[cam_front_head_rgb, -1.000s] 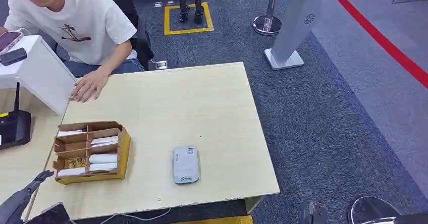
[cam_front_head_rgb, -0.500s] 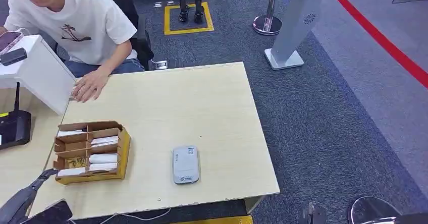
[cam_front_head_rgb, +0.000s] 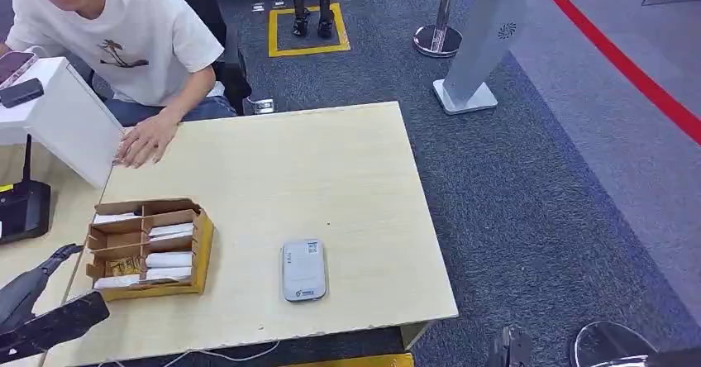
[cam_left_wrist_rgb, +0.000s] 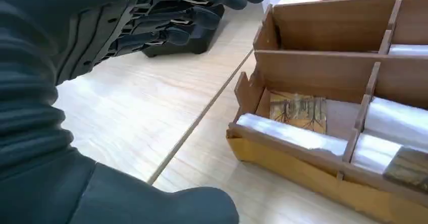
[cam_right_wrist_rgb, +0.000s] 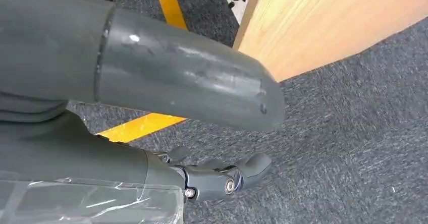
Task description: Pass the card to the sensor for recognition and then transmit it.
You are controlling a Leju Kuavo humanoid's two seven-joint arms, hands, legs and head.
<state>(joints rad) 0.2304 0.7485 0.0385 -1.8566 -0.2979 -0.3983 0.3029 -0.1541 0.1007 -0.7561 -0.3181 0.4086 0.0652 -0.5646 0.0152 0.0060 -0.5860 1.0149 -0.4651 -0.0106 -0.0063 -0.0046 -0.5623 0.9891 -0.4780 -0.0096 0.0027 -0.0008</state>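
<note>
My left robot hand (cam_left_wrist_rgb: pixel 166 17) is open, holding nothing. The cards (cam_left_wrist_rgb: pixel 298 133) stand in the box (cam_front_head_rgb: pixel 149 250) just ahead. They look thin, light and slippery, so I'd pinch a top edge

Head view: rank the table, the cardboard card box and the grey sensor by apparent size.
1. table, by far the largest.
2. cardboard card box.
3. grey sensor, smallest.
Box and sensor lie at similar depth, so the ranking seems reliable.

Empty robot hand (cam_right_wrist_rgb: pixel 202 133) above carpet (cam_right_wrist_rgb: pixel 353 148)
</note>
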